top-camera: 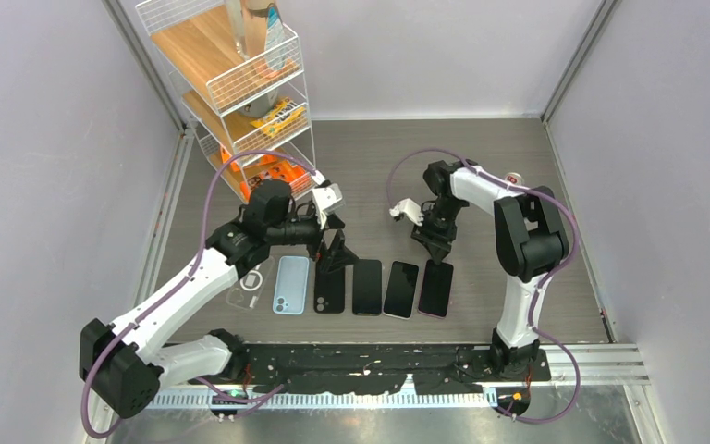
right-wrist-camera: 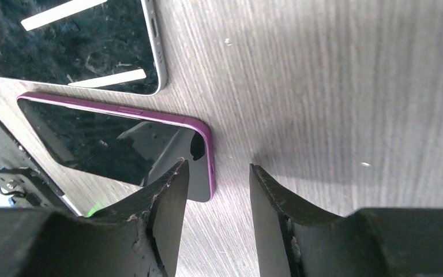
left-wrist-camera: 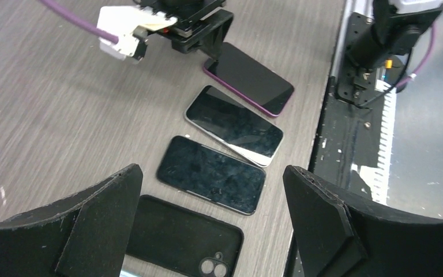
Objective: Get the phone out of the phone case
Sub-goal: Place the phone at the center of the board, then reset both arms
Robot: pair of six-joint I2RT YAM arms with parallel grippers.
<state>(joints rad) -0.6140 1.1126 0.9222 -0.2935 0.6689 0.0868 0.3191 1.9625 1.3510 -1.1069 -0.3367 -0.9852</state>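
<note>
A row of items lies on the grey table. From left to right they are a clear case [top-camera: 250,285], an empty light blue case [top-camera: 291,284] lying open side up, an empty black case [top-camera: 329,289], a black phone [top-camera: 367,287], a silver-edged phone [top-camera: 401,289] and a purple-edged phone [top-camera: 435,289]. My left gripper [top-camera: 336,254] is wide open and empty. It hovers over the black case [left-wrist-camera: 181,239] and the black phone [left-wrist-camera: 211,174]. My right gripper [right-wrist-camera: 217,167] is open and empty, low at the far end of the purple-edged phone [right-wrist-camera: 115,144], with one finger over its corner.
A wire shelf rack [top-camera: 240,83] with snacks stands at the back left. A black rail [top-camera: 407,356] with the arm bases runs along the near edge. Grey walls close in both sides.
</note>
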